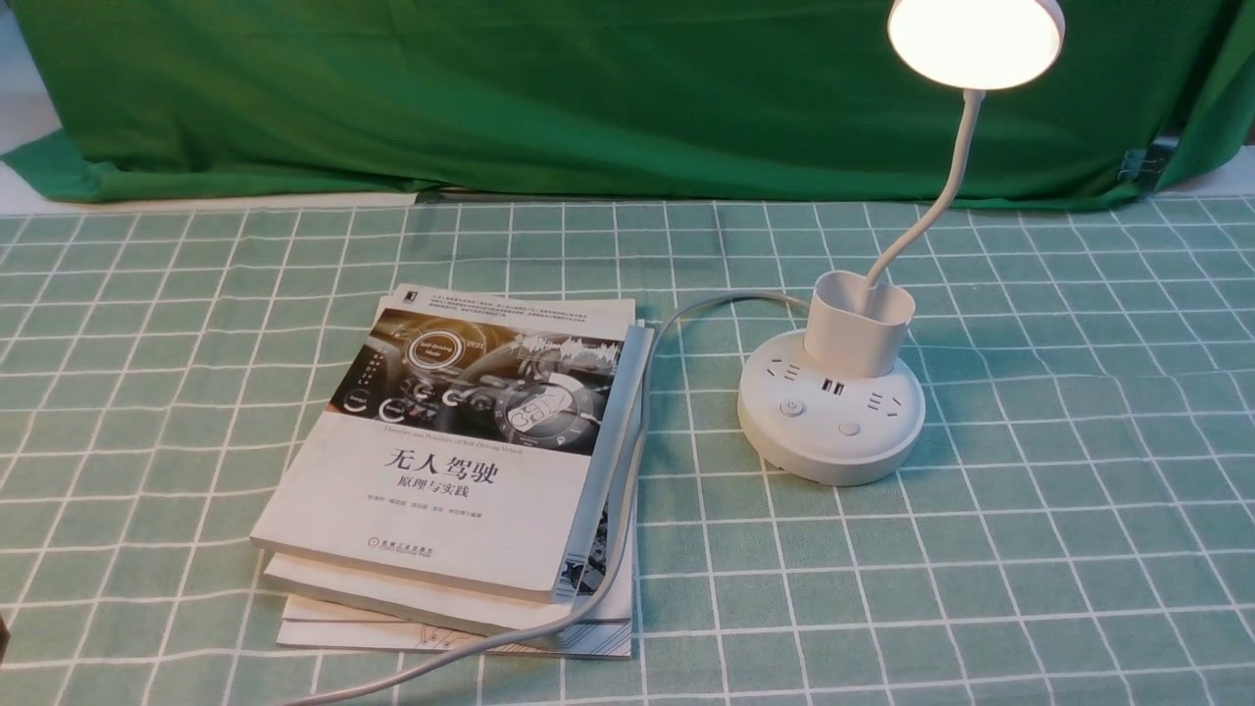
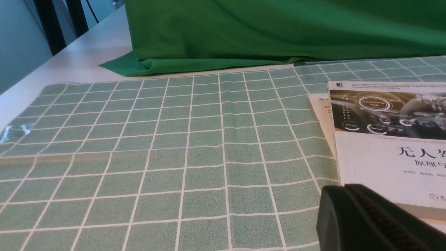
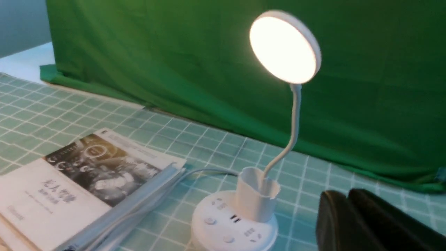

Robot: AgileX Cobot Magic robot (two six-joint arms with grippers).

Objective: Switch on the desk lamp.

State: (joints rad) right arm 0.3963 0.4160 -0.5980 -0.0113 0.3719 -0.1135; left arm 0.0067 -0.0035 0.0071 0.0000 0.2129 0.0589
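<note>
Tabletop [image 1: 1059, 588] spread with a sage-green cloth, white-line grid, a few soft creases. Deep green fabric curtain [image 1: 588, 108] hangs across the 12 o'clock side, its hem gathered in folds. Pale wall and two dark upright posts [image 2: 52, 28] show beyond the tabletop in the left wrist view.

Task's thing: white desk lamp with disc head, curved gooseneck, cup-like holder and round socket base [image 1: 833, 422]. Stands upright toward 2 to 3 o'clock of the front view's centre; head glowing bright warm white.

Toward 9 o'clock from it, well apart: uneven stack of white-covered paperback books [image 1: 441, 461], dashboard photo on the topmost. Thin grey cable [image 1: 627, 471] leaves the lamp's far side, arcs over the stack's 3 o'clock edge and trails toward 7 o'clock.

Left tool [image 2: 343, 190]: dark fingers together, nothing held. Right tool [image 3: 348, 196]: dark, blurred tips near each other, holding nothing visible; cannot tell whether a gap parts them.
</note>
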